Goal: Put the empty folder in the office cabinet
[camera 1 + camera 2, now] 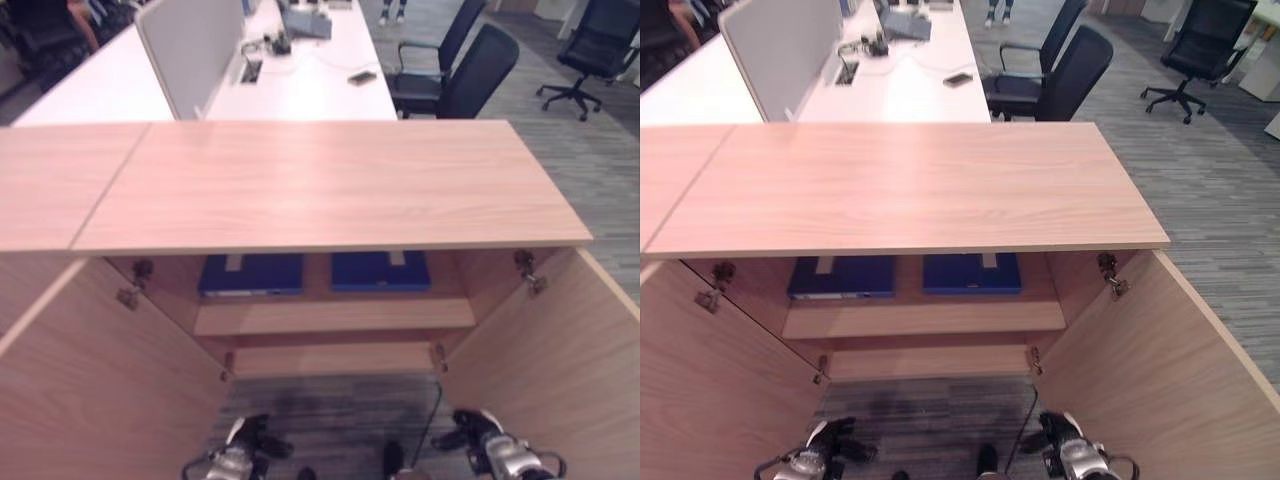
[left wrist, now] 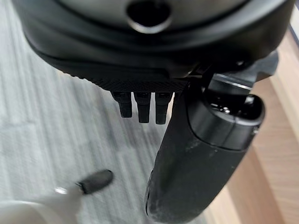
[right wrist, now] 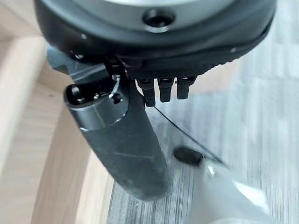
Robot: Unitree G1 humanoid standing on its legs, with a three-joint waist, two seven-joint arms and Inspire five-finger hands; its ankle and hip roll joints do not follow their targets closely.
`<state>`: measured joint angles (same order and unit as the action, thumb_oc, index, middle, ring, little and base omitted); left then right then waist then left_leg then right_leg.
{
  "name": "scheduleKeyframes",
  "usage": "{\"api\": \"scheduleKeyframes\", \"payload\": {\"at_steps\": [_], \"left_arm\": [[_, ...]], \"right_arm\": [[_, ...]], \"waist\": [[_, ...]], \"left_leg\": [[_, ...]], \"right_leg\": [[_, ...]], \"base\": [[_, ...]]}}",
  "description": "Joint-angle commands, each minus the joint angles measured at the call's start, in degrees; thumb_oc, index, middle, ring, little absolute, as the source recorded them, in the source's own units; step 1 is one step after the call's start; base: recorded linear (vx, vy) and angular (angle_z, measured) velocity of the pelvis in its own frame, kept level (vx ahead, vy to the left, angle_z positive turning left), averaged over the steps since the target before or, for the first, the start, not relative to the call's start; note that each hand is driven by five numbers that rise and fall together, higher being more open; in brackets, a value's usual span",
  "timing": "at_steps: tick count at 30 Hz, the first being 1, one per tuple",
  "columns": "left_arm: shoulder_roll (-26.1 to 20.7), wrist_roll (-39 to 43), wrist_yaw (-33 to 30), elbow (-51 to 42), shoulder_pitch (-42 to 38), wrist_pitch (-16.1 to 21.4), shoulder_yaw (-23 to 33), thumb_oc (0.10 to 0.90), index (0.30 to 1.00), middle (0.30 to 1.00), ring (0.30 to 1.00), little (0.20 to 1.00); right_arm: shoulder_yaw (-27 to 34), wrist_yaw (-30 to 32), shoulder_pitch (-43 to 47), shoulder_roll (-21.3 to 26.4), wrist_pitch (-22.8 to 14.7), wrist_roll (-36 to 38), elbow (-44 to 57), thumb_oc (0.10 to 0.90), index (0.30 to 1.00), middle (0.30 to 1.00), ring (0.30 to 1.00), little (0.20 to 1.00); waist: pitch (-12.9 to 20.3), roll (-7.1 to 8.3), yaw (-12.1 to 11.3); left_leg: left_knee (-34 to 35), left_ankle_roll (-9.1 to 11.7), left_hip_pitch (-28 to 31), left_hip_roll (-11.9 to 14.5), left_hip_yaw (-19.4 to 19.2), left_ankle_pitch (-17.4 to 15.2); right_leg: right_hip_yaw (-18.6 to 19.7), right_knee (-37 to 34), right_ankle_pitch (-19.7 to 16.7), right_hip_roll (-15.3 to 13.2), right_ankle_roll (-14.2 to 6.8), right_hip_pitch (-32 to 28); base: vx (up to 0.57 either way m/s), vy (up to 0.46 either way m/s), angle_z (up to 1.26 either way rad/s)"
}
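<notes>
Your robot stands before the open office cabinet [image 1: 330, 185], both doors swung wide, and both hands hang low over the grey carpet [image 1: 930, 415] in front of it, carrying nothing. The left hand [image 1: 243, 447] shows at the lower left of the head views, the right hand [image 1: 487, 437] at the lower right; each wrist view shows fingers [image 2: 142, 106] hanging loose and fairly straight beside the thumb, with bare floor past them. Two blue folders already lie flat on the upper shelf [image 1: 335, 316], under the cabinet top: the left blue folder [image 1: 251, 274] and the right blue folder [image 1: 381, 270], side by side with a narrow gap between, their long edges running across the shelf and their spines facing you. Both sit above and ahead of the hands, deep under the overhang. The left hand is nearer the left one, the right hand nearer the right. Judging from this, the folder is already stored, and any further reach would have to go upward and forward, under the top panel.
</notes>
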<state>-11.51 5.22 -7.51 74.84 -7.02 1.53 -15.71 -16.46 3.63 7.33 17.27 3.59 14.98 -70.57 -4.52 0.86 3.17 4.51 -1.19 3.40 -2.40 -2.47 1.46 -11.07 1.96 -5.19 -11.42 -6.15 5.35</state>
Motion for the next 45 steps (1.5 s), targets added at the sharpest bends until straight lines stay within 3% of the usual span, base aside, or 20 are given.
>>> {"api": "scheduleKeyframes", "payload": {"at_steps": [1, 5, 6, 9, 12, 15, 20, 26, 30, 36, 45], "left_arm": [[-0.04, -3.44, -1.25, 3.43, 0.18, 0.27, 1.26, 0.800, 0.900, 0.900, 0.900, 0.900], [0.19, -4.49, -0.17, 5.72, 2.19, -0.04, 3.22, 0.800, 0.900, 0.900, 0.900, 0.900], [-0.03, -5.35, 0.13, 6.48, 3.39, -0.37, 3.77, 0.800, 0.900, 0.900, 0.900, 0.900], [-0.55, -5.72, 0.29, 6.98, 4.34, -0.46, 4.47, 0.800, 0.900, 0.900, 0.900, 0.900], [-1.12, -4.94, 0.75, 6.03, 5.31, -0.14, 5.42, 0.800, 0.900, 0.900, 0.900, 0.900], [-1.42, -4.48, 1.31, 5.89, 5.64, 0.10, 5.86, 0.800, 0.900, 0.900, 0.900, 0.900], [-1.61, -4.15, 1.04, 6.60, 6.24, 0.06, 7.85, 0.800, 0.900, 0.900, 0.900, 0.900], [-0.69, -2.92, 0.82, 6.01, 7.00, 0.36, 9.25, 0.800, 0.900, 0.900, 0.900, 0.900], [-0.40, -2.79, 0.76, 5.79, 7.21, 0.30, 9.78, 0.800, 0.900, 0.900, 0.900, 0.900], [-0.22, -3.77, 0.88, 6.26, 7.81, -0.46, 11.37, 0.800, 0.900, 0.900, 0.900, 0.900], [-0.57, -5.14, 1.80, 6.26, 8.21, -1.11, 12.97, 0.800, 0.900, 0.900, 0.900, 0.900]], "right_arm": [[4.40, 0.74, 3.92, -1.91, -3.07, 7.53, -2.57, 0.800, 0.900, 0.900, 0.900, 0.900], [8.04, 0.50, 1.61, -3.03, -3.56, 11.78, -3.29, 0.800, 0.900, 0.900, 0.900, 0.900], [8.95, 0.10, 0.07, -3.31, -4.11, 13.00, -3.29, 0.800, 0.900, 0.900, 0.900, 0.900], [10.47, -0.35, -1.53, -3.19, -4.38, 13.45, -4.27, 0.800, 0.900, 0.900, 0.900, 0.900], [13.23, -0.50, -3.04, -2.30, -4.39, 13.83, -6.34, 0.800, 0.900, 0.900, 0.900, 0.900], [15.30, -0.14, -3.68, -1.70, -4.53, 14.87, -6.83, 0.800, 0.900, 0.900, 0.900, 0.900], [16.65, 1.58, -3.77, -0.79, -6.01, 18.46, -3.22, 0.800, 0.900, 0.900, 0.900, 0.900], [19.38, 3.92, -5.26, 3.54, -7.71, 18.12, 3.03, 0.800, 0.900, 0.900, 0.900, 0.900], [21.08, 5.24, -6.23, 6.57, -8.49, 16.86, 8.37, 0.800, 0.900, 0.900, 0.900, 0.900], [25.46, 8.10, -8.13, 13.75, -10.66, 12.34, 25.37, 0.800, 0.900, 0.900, 0.900, 0.900], [27.78, 5.99, -9.07, 20.75, -12.45, 7.21, 44.41, 0.800, 0.900, 0.900, 0.900, 0.900]], "waist": [[0.13, 0.83, -0.44], [-0.57, 0.19, 0.19], [-1.03, -0.65, 0.15], [-0.64, -1.28, -0.04], [1.06, -1.86, -0.42], [2.78, -1.29, -0.65], [4.66, 0.58, 0.49], [5.29, 1.25, 2.52], [5.40, 1.42, 3.52], [5.53, 1.12, 5.07], [5.51, 0.29, 5.72]], "left_leg": [[0.45, 0.52, 3.07, -3.06, 1.54, -7.47], [0.49, -0.15, 2.97, -3.23, -1.07, -6.71], [0.49, -0.51, 2.73, -2.33, -2.60, -6.23], [0.49, -0.70, 2.03, -1.46, -4.53, -5.80], [0.49, -0.88, 1.13, -0.54, -7.19, -5.68], [0.49, -0.52, 0.50, -0.35, -9.20, -5.76], [0.49, 0.45, 0.09, 1.09, -13.24, -5.49], [0.49, 1.53, 0.72, 3.37, -15.30, -4.98], [0.48, 2.06, 0.76, 4.32, -15.99, -4.69], [0.45, 2.82, 1.03, 5.55, -17.20, -4.31], [0.35, 3.57, 1.41, 6.34, -17.62, -3.93]], "right_leg": [[0.48, -3.28, -5.91, 0.36, -5.36, 5.94], [-1.86, -1.54, -4.96, -1.15, -5.95, 7.81], [-4.01, 3.19, -1.59, -2.12, -4.71, 6.86], [-5.00, 8.14, 1.46, -3.55, -3.33, 4.11], [-3.32, 12.66, 3.42, -5.58, -3.18, 1.40], [-2.32, 10.03, 3.23, -5.95, -3.94, -2.24], [1.50, -1.18, 2.58, -1.02, -5.16, -4.11], [3.96, -4.34, 2.52, 2.08, -4.46, -5.01], [4.69, -4.91, 2.76, 3.04, -4.20, -4.94], [6.02, -6.07, 2.97, 4.55, -3.74, -5.04], [6.24, -6.35, 3.56, 5.25, -3.18, -5.46]], "base": [[-0.13, 0.188, -0.09], [-0.21, 0.158, -0.32], [-0.12, 0.044, -0.57], [-0.15, 0.043, -0.68], [-0.07, -0.004, -0.44], [-0.01, -0.071, -0.49], [-0.01, -0.171, -0.77], [0.00, -0.127, -0.51], [-0.01, -0.086, -0.19], [0.00, -0.061, -0.16], [0.00, -0.032, -0.07]]}}
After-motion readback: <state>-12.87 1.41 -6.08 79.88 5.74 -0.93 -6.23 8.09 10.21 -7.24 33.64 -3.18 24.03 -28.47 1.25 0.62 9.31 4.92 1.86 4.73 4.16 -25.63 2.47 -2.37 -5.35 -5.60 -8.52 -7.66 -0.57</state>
